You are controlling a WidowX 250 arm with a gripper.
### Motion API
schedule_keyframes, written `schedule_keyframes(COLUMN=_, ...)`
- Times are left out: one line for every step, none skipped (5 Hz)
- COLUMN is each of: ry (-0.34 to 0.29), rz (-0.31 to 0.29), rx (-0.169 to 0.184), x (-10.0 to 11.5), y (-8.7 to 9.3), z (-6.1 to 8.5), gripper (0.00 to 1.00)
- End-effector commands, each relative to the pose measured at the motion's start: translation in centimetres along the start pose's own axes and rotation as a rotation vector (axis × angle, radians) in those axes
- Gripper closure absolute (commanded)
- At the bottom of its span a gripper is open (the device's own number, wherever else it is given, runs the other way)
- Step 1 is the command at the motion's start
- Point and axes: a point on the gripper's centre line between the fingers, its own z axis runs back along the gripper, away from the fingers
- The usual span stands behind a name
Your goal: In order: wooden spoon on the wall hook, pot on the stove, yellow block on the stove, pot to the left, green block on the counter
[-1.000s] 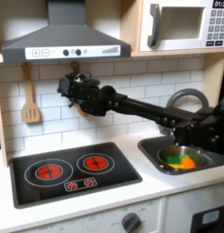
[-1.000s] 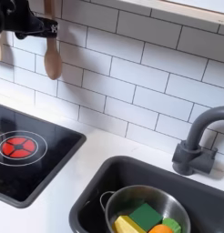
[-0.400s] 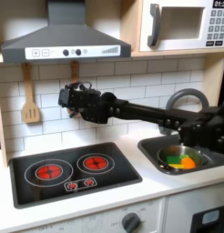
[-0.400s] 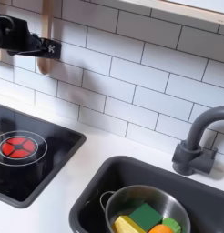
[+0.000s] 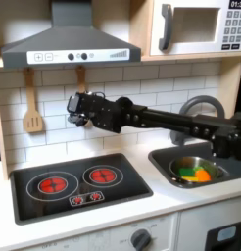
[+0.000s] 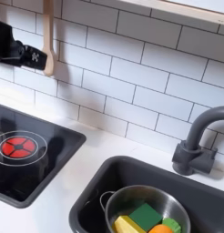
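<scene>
The wooden spoon [image 5: 32, 108] hangs bowl-down from a hook on the tiled wall at the first exterior view's left. It shows as a thin wooden strip [image 6: 50, 50] in the second exterior view. My gripper [image 5: 73, 108] hovers just in front of it above the stove [image 5: 78, 184], open, with nothing between its fingers. Its black body [image 6: 18, 50] sits at the second exterior view's left edge. The steel pot [image 6: 146, 207] stands in the sink [image 6: 91, 187] with a yellow block [image 6: 129, 224] and a green block [image 6: 146, 215] inside. The pot [image 5: 194, 173] appears at the first exterior view's right.
A grey faucet [image 6: 196, 146] curves over the sink's back edge. The range hood [image 5: 69, 39] and microwave [image 5: 196, 27] hang overhead. An orange piece [image 6: 161, 229] also lies in the pot. White counter [image 6: 59, 205] runs between stove and sink.
My gripper has dropped lower and drawn a little away from the spoon, which stays hanging on the wall. The pot and blocks have not moved.
</scene>
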Motion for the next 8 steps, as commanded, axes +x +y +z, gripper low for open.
schedule_keyframes(ry=0.328, rz=0.087, rx=0.109, x=-3.7, y=-1.0, z=3.0, gripper=0.0)
schedule_keyframes(ry=0.438, rz=0.096, rx=0.197, x=-4.3, y=-0.8, z=3.6, gripper=0.0)
schedule_keyframes(ry=0.516, rz=0.069, rx=0.236, x=-5.0, y=-1.2, z=3.8, gripper=0.0)
schedule_keyframes(ry=0.556, rz=0.064, rx=0.25, x=-5.4, y=-1.1, z=4.8, gripper=0.0)
schedule_keyframes(ry=0.499, rz=0.059, rx=0.269, x=-5.3, y=-1.6, z=6.0, gripper=0.0)
schedule_keyframes(ry=0.418, rz=0.018, rx=0.246, x=-3.5, y=-3.4, z=8.7, gripper=0.66)
schedule_keyframes(ry=0.287, rz=0.031, rx=0.245, x=-1.8, y=-4.3, z=11.6, gripper=1.0)
schedule_keyframes(ry=0.131, rz=0.07, rx=0.217, x=-0.7, y=-4.3, z=12.5, gripper=1.0)
